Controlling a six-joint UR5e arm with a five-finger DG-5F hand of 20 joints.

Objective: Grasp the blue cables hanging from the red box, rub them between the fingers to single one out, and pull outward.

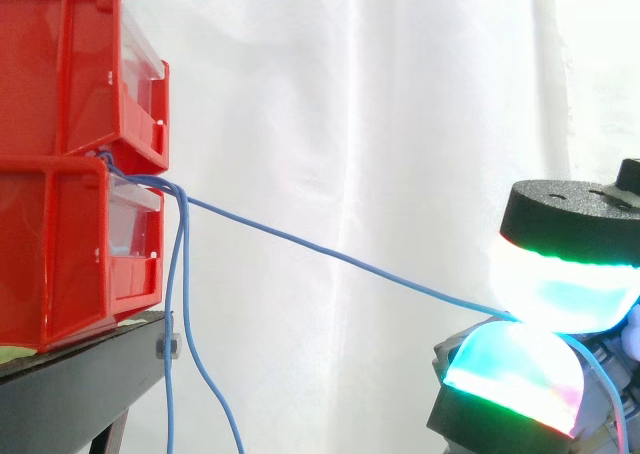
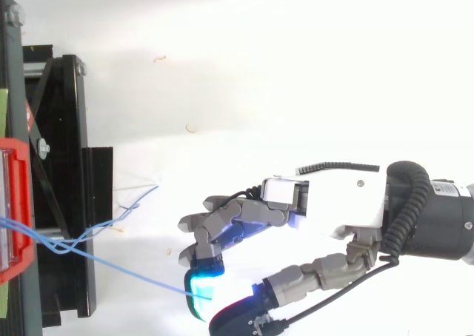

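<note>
Where the blue cables (image 1: 173, 314) leave the gap between the two stacked red bins (image 1: 60, 254), most of them drop slack past the edge of the black stand (image 1: 80, 384). One strand (image 1: 340, 257) parts from them and runs in a nearly straight, slightly sagging line across to the hand (image 2: 333, 203). The hand's fingers are curled, and that strand is pinched between two glowing pads (image 1: 565, 279), one above and one below it in the side view. A short tail of blue shows beyond the pads at the far right. The other fingers (seen from the top view) are bent in and seem to touch nothing.

Singling out looks done, judging by how only this one strand reaches the pads while the rest hang by the bins in front of the white curtain (image 1: 350, 94). What is left is the outward pull.

That pull turns on the strand's own line. Its long axis runs from the bins down and away to the hand, which sits well apart from the bins and lower than the exit point. The bins lie toward the left edge in both views, so drawing away to the right follows the strand's length. With so little slack left, the pinch could slip on so thin a cable if the pull strays sideways.
</note>
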